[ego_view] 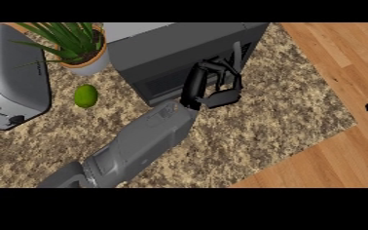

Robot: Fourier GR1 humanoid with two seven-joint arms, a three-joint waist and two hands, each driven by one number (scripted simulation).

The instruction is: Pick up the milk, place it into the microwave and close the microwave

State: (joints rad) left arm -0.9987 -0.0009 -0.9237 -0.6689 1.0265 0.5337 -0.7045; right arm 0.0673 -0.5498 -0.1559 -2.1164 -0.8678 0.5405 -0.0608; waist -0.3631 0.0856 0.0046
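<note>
microwave (179, 53): dark grey boxy body, door shut, vertical bar handle at its right end, long axis slanting across the speckled granite bench (287, 112). milk not visible. no legible writing. left hand (212, 85): black, fingers curled against the door front, holding nothing visible. round green lime (85, 96); potted plant (72, 44); grey toaster (22, 78).

The microwave (179, 53) stands on the bench (273, 122), directly behind the fingers (215, 73), which lie against its front. Left of the fingers sits a lime (85, 96) (just before the potted plant (75, 44)); an appliance (22, 78) lies farthest left.
</note>
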